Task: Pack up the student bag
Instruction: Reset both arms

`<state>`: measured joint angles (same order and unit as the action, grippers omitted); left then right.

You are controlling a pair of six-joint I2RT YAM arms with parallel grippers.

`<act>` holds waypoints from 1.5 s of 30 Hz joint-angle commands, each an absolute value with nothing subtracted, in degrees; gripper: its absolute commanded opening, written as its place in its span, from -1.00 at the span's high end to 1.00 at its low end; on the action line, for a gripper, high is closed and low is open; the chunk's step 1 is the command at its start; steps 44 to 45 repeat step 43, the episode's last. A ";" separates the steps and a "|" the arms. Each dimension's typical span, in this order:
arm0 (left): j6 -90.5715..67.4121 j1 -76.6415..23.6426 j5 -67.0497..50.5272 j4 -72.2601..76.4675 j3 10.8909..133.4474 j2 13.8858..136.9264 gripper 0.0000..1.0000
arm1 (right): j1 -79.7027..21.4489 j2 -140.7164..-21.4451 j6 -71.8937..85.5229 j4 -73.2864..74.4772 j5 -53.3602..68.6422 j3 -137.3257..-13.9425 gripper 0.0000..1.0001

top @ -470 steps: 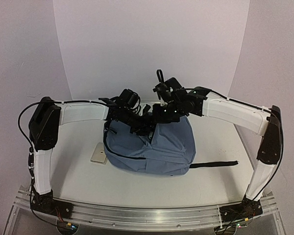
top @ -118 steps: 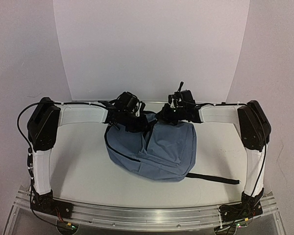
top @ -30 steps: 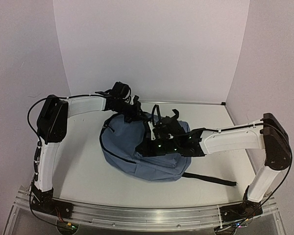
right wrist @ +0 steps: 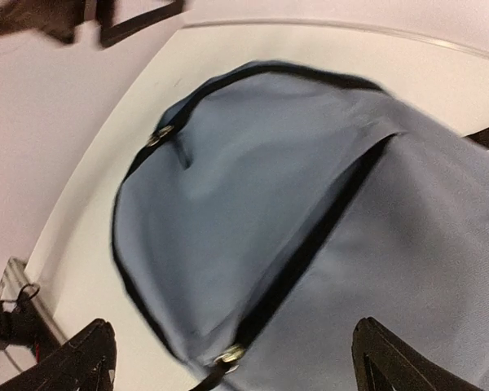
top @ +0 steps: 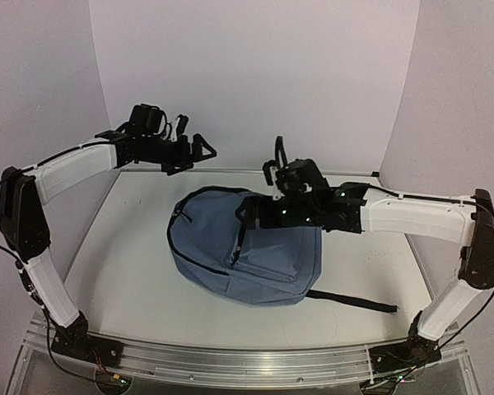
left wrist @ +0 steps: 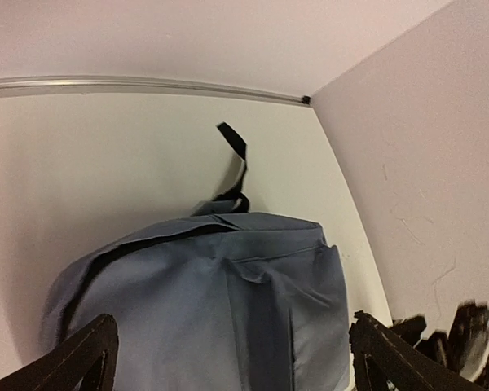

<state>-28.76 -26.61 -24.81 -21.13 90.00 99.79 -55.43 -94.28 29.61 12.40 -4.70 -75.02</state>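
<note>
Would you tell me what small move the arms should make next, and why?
Probably draw both arms back toward their bases. The student bag lies on the table with its zipper apparently closed, the left tool is open, high and off to the side, and the right tool is open above the bag, holding nothing, so packing looks done.

1. The student bag (top: 247, 255) lies mid-table (top: 132, 280) (nearer the far edge).
2. Its strap (top: 354, 300) trails toward the near right corner.
3. The right gripper (top: 245, 216) hangs above the bag's far side, and the left gripper (top: 202, 154) above the far edge, left of the bag.
</note>
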 commanded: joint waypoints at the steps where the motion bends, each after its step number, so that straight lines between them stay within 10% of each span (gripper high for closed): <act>1: -25.30 -17.67 -18.95 -24.74 83.11 95.74 -0.99 | -44.53 -92.56 24.74 15.27 -6.03 -75.04 -0.97; 14: -24.48 3.97 -5.23 -15.29 60.35 75.18 -0.99 | -11.87 -80.30 21.13 7.37 -0.93 -62.65 -0.96; 29: -19.37 3.88 12.84 11.86 31.26 58.50 -0.99 | -10.86 -59.01 10.45 -42.99 -15.16 -24.05 -0.97; 45: -17.76 3.90 13.36 13.57 25.80 55.96 -0.99 | -10.90 -57.09 8.73 -48.54 -16.05 -16.04 -0.97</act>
